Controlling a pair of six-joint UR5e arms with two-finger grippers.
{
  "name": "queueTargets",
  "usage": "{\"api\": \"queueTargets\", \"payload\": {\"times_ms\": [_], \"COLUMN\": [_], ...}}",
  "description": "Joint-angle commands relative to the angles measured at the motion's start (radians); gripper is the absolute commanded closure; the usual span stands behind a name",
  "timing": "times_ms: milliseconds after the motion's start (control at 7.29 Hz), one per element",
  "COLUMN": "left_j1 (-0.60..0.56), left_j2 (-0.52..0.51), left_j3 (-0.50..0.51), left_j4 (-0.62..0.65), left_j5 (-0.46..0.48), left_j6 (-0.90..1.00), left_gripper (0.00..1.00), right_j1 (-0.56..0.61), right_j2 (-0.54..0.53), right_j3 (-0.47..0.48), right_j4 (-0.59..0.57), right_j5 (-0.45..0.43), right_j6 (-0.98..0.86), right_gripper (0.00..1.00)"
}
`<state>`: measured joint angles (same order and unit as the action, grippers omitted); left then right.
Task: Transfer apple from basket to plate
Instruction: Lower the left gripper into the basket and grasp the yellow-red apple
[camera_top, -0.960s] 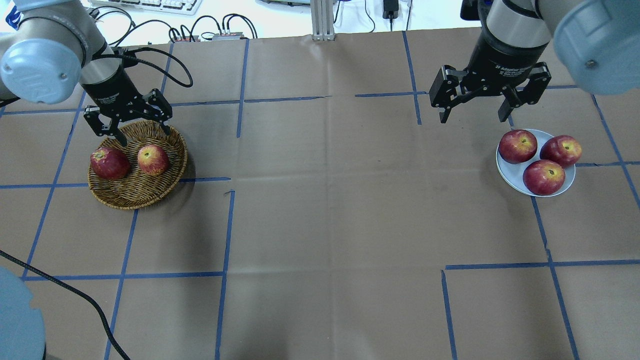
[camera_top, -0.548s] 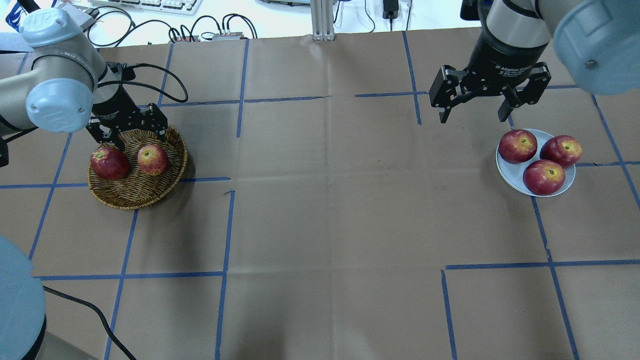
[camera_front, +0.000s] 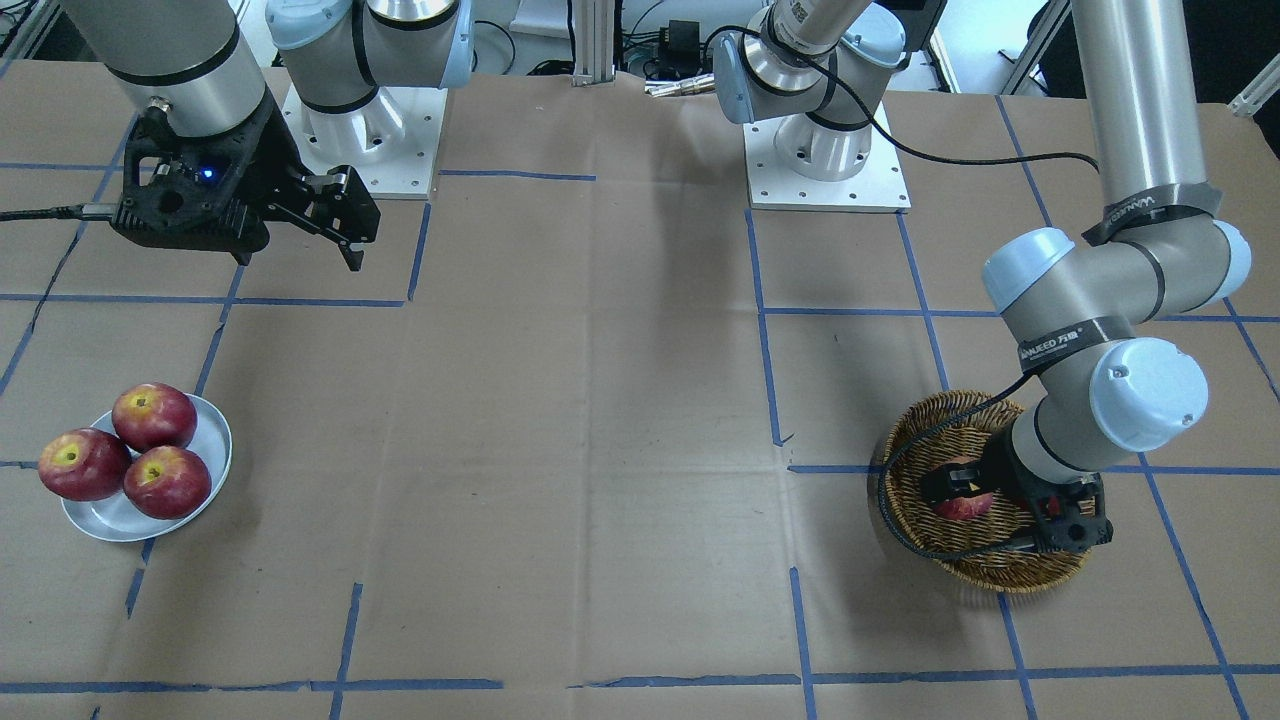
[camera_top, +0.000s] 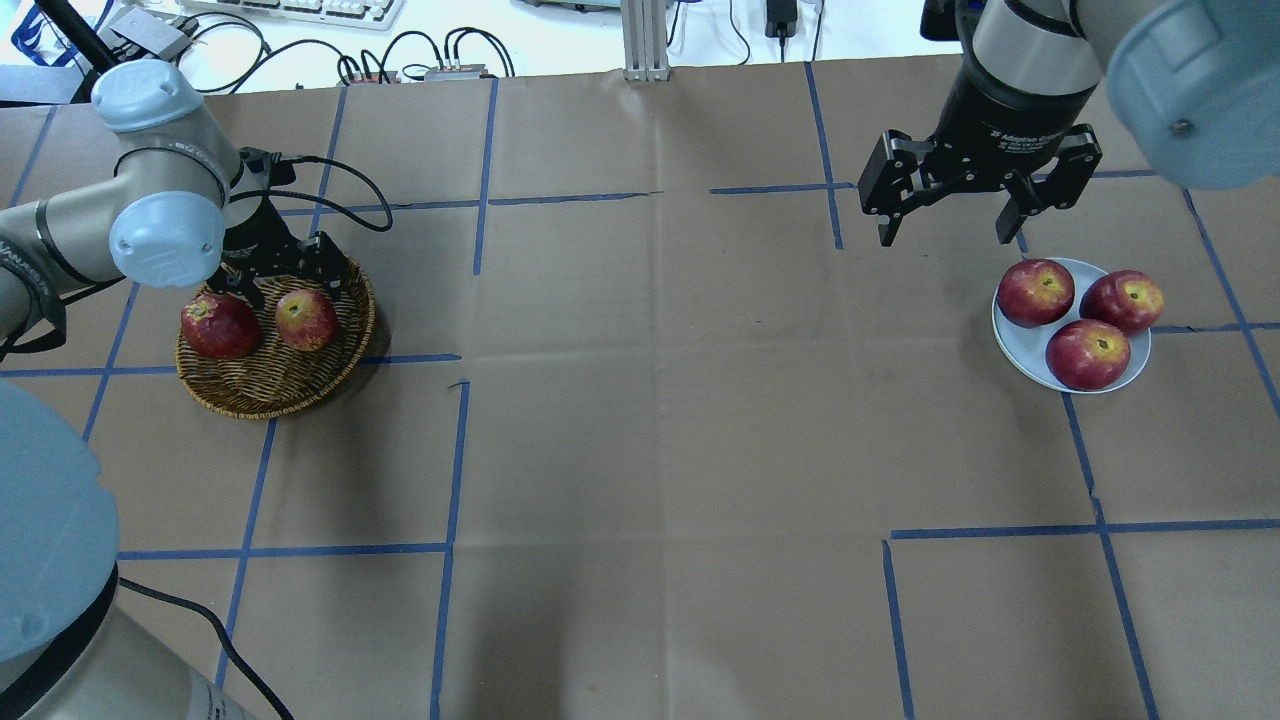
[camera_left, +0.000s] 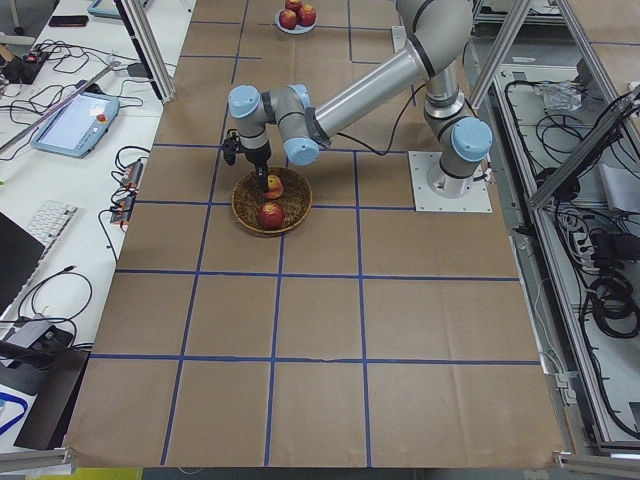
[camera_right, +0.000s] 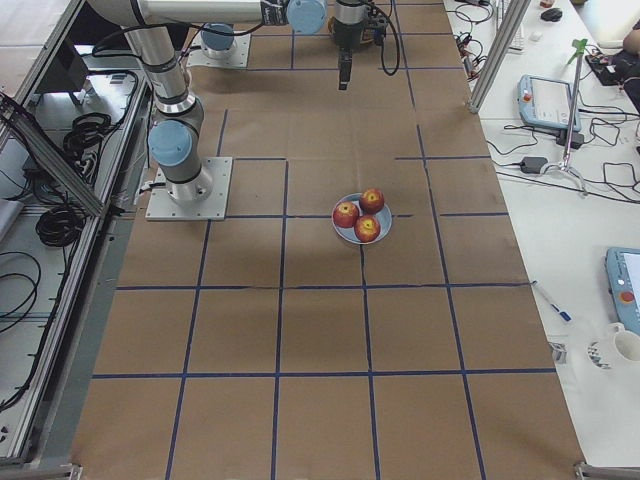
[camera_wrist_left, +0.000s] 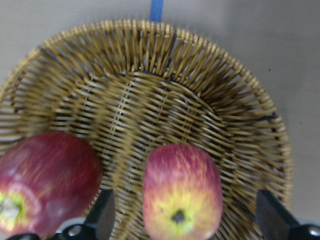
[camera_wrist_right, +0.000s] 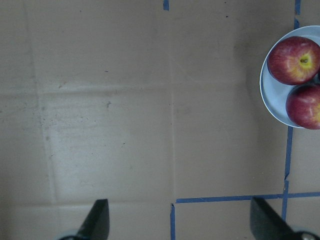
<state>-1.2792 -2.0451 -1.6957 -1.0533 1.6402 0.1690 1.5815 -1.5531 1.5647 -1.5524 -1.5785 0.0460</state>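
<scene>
The apple (camera_wrist_left: 182, 197), pinkish-red streaked with yellow, lies in the wicker basket (camera_wrist_left: 210, 105) beside a darker red apple (camera_wrist_left: 45, 182). My left gripper (camera_wrist_left: 185, 222) is open and above the basket, with its fingers still higher than the apple. In the overhead view the apple (camera_top: 306, 318) lies just in front of the left gripper (camera_top: 290, 278), in the basket (camera_top: 270, 385). The pale plate (camera_top: 1018, 345) sits at the right. My right gripper (camera_top: 950, 225) is open and empty, above the table beside the plate.
Three dark red apples (camera_top: 1088, 354) fill most of the plate. The plate's edge shows in the right wrist view (camera_wrist_right: 270, 107). The left arm's cable (camera_front: 900, 520) hangs over the basket (camera_front: 1010, 580). Brown paper with blue tape lines covers the table.
My left arm has come down and forward, so the open gripper now sits lower, but still above the lighter apple. The right arm has not moved.
</scene>
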Motion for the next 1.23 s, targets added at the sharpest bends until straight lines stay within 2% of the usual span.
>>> {"api": "queueTargets", "payload": {"times_ms": [0, 137, 411, 548, 823, 1097], "left_j1": [0.001, 0.001, 0.001, 0.001, 0.001, -0.012], "left_j2": [-0.036, -0.035, -0.030, -0.026, -0.004, 0.054], "left_j3": [-0.019, -0.033, -0.032, -0.027, 0.002, 0.040], "left_j4": [0.004, 0.004, 0.007, 0.009, 0.013, -0.010], "left_j5": [0.009, 0.007, 0.000, 0.003, 0.007, 0.009], "left_j6": [0.011, 0.011, 0.011, 0.012, 0.017, -0.023], "left_gripper": [0.02, 0.02, 0.26, 0.42, 0.52, 0.53], "right_j1": [0.000, 0.000, 0.000, 0.000, 0.000, 0.000], "right_j2": [-0.001, -0.001, -0.001, -0.001, -0.001, -0.001], "right_j3": [0.000, 0.000, 0.000, 0.000, -0.002, -0.002], "right_j4": [0.000, 0.000, 0.000, 0.000, 0.000, -0.002], "right_j5": [0.000, 0.000, 0.000, 0.000, 0.000, 0.000], "right_j6": [0.000, 0.000, 0.000, 0.000, 0.000, 0.000], "right_gripper": [0.00, 0.00, 0.00, 0.00, 0.00, 0.00]}}
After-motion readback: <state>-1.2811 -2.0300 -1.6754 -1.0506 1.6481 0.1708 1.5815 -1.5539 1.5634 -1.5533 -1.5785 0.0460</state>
